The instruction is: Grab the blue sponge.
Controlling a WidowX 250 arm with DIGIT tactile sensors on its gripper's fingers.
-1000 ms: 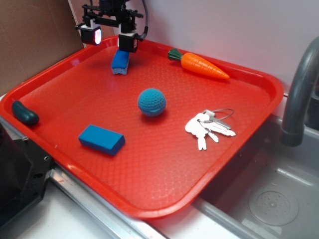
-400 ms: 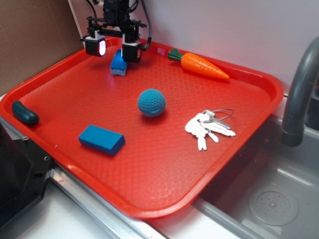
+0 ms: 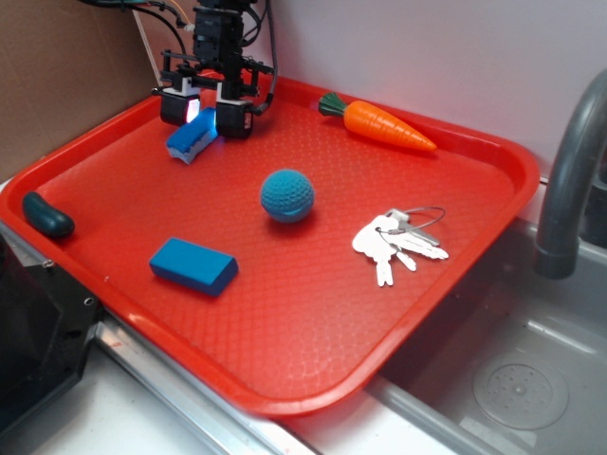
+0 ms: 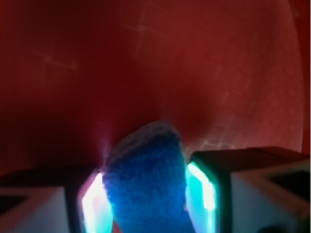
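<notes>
Blue foam fills the gap between the two lit pads in the wrist view: the sponge (image 4: 146, 179) sits squarely between them, its sides touching or all but touching each pad, so the gripper (image 3: 207, 112) looks clenched on it, or within a hair of being so. From outside, the sponge (image 3: 191, 140) is at the far left of the tray (image 3: 493, 223), near the back rim, tilted with its pale underside showing along the lower edge; one end seems to rest on the tray floor while the other is caught between the fingers, though whether it is lifted clear cannot be told from here. The tilt fits a soft thing pinched near one end rather than through its middle. The arm comes down nearly upright from above, which suits a pinch across the sponge's narrow width. I judge the grab itself to be nearly done; what remains is to confirm the hold and raise it. Being foam, it should squash and give grip, but a hold near the end could let it swing or slip out. The other things lie well apart and pose no obstacle: the ball (image 3: 287, 195) mid-tray, the block (image 3: 193, 266) nearer the front, the carrot (image 3: 387, 125) by the back rim, the keys (image 3: 398, 243) to the right.
</notes>
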